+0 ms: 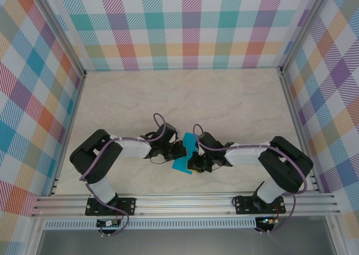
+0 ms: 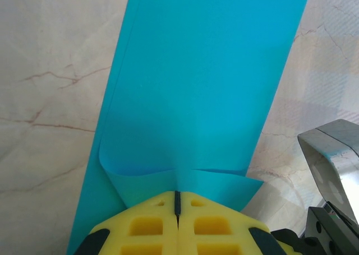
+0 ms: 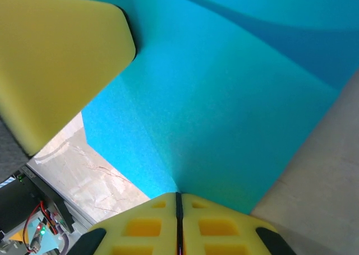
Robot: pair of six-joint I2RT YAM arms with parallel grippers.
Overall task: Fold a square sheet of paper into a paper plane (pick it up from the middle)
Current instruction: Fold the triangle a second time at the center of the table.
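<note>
Two arms meet nose to nose over the near middle of the marble-patterned table (image 1: 224,98), and we find the square sheet of paper (image 1: 181,166) caught between them. The left gripper (image 2: 177,196) has its yellow fingers (image 2: 148,224) pressed together on one edge of the teal sheet; the paper curls into a small flap just ahead of the fingertips, then runs away from them as a long smooth band above the tabletop. The right gripper (image 3: 178,196) is likewise closed, pinching the sheet at the foot of a soft crease that climbs away from its tips; from the right wrist we also make out a yellow finger of the left gripper lying against the paper at upper left. Whether the sheet's far end touches the table, we cannot tell; plaid walls (image 1: 190,25) ring the scene.
</note>
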